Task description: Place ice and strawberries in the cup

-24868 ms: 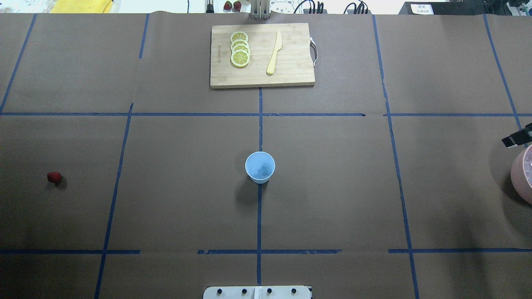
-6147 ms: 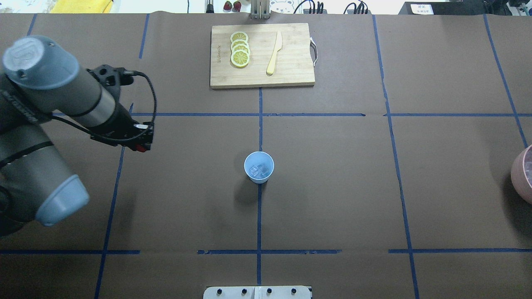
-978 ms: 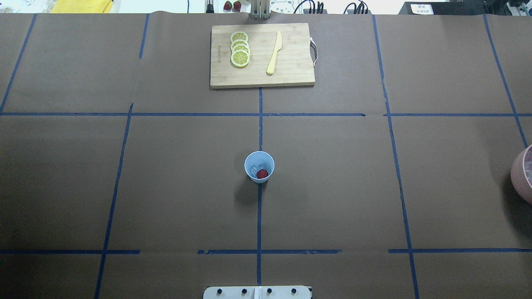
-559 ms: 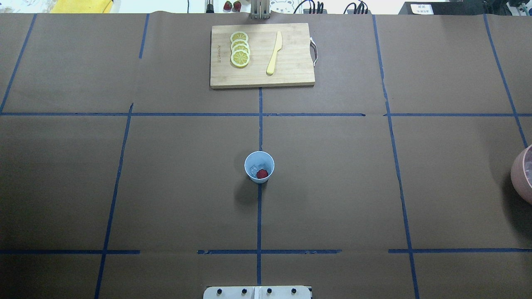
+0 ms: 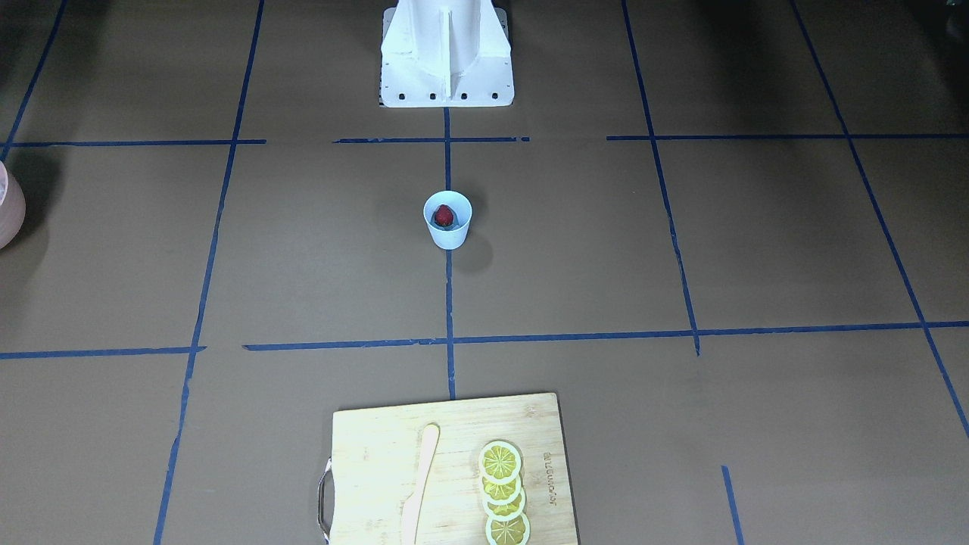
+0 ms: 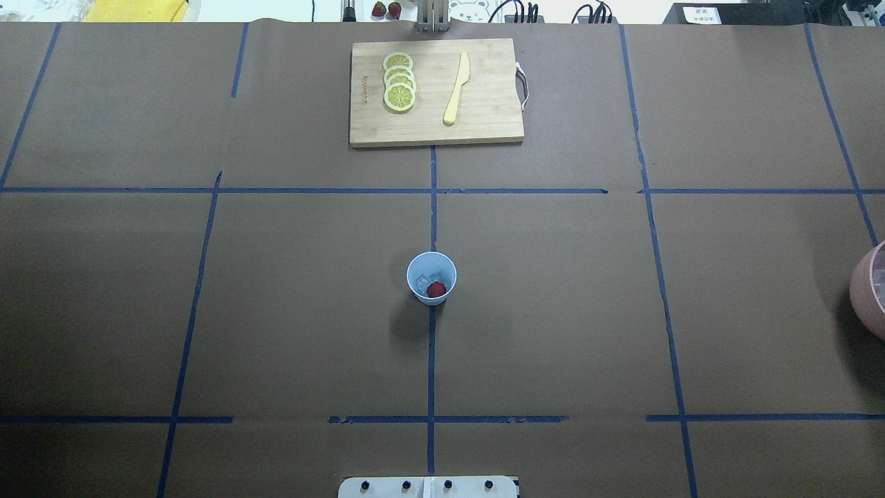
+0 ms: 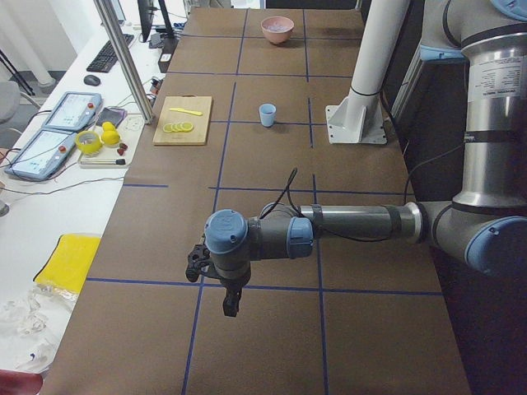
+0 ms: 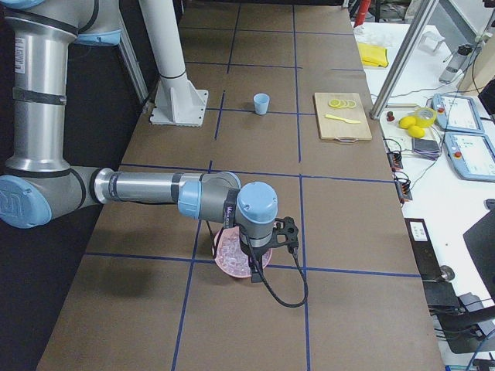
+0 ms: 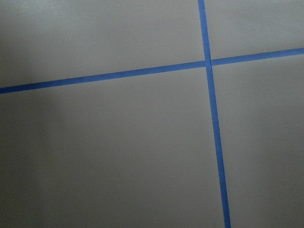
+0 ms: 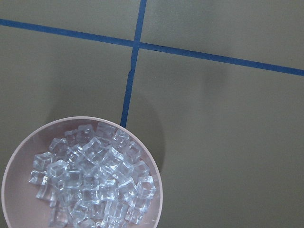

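Brown paper covers your tabletop (image 6: 553,311), squared off with blue tape (image 6: 431,360); a cutting board (image 6: 484,104) with lemon slices (image 6: 399,81) and a pale knife (image 6: 456,88) lies at its far edge. Only your side views show the workbench with teach pendants (image 7: 62,111) and both arms: the left gripper (image 7: 230,303) hangs over bare paper, the right gripper (image 8: 254,270) over the pink bowl (image 6: 859,290), and both are wide open. Your right wrist camera shows that bowl heaped with clear ice cubes (image 10: 90,180). At mid-table the pale blue cup (image 6: 417,267) stands upright, holding a dark-red strawberry (image 6: 435,290) beside what looks like ice (image 6: 423,281)
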`<control>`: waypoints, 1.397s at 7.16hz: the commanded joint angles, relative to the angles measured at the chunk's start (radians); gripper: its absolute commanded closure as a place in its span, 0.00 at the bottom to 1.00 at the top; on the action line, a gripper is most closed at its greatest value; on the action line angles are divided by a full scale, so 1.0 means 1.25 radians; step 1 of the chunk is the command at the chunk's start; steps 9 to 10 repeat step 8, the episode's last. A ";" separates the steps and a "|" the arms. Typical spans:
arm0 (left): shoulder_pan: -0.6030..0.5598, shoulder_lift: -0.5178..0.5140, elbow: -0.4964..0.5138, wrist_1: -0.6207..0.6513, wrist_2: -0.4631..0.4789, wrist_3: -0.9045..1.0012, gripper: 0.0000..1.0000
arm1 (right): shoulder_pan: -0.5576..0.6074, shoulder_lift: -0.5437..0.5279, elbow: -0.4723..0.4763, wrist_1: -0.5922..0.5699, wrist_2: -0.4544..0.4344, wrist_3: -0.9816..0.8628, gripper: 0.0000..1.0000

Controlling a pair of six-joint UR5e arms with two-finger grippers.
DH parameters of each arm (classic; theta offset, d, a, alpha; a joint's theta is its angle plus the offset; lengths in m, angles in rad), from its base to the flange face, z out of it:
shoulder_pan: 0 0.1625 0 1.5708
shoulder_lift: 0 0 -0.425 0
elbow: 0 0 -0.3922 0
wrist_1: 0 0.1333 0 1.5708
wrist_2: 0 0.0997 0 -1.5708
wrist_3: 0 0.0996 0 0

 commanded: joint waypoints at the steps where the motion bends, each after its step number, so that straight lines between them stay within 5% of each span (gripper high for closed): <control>1: -0.001 0.004 0.001 0.000 0.001 0.001 0.00 | 0.000 -0.004 0.001 0.000 0.015 0.001 0.00; 10: 0.000 0.004 -0.005 0.000 -0.003 0.001 0.00 | 0.000 -0.014 0.003 0.001 0.033 -0.004 0.00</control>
